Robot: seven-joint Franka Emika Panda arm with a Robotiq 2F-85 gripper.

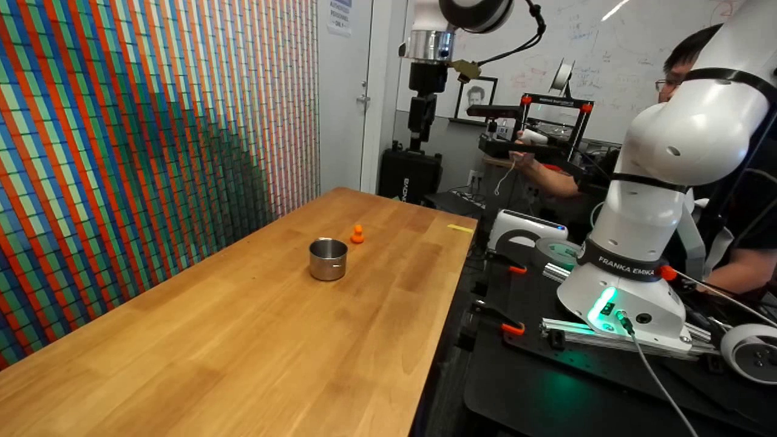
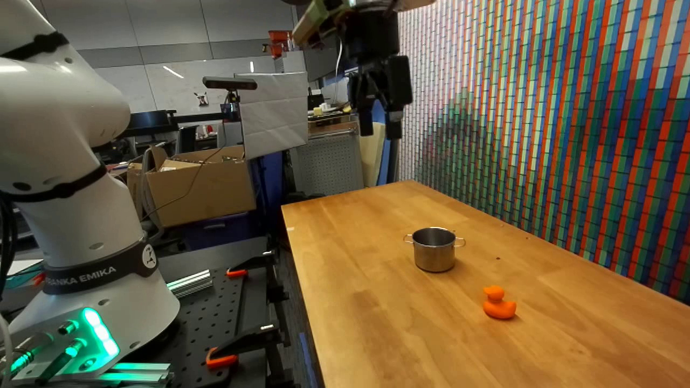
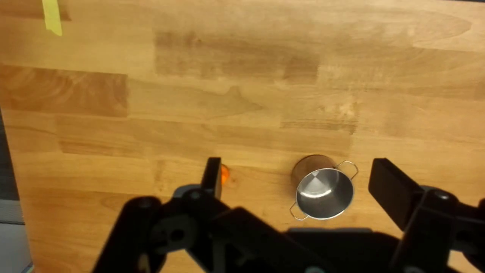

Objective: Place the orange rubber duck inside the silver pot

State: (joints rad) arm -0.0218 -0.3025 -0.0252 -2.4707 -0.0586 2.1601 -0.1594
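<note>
Over the surface (image 2: pixel 372 323), I hold my claw (image 2: pixel 379 128) spread, empty; pot (image 2: pixel 434 257) stands mouth-up near the duck (image 2: pixel 498 307), presumably to receive it.

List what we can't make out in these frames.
Orange rubber duck: mostly hidden in the wrist view by one finger.
Silver pot: its near wall hides its floor in both exterior views.
Yellow strip: cut off by the wrist view's top edge.
Whiteboard writing: too faint and small, in an exterior view.
</note>
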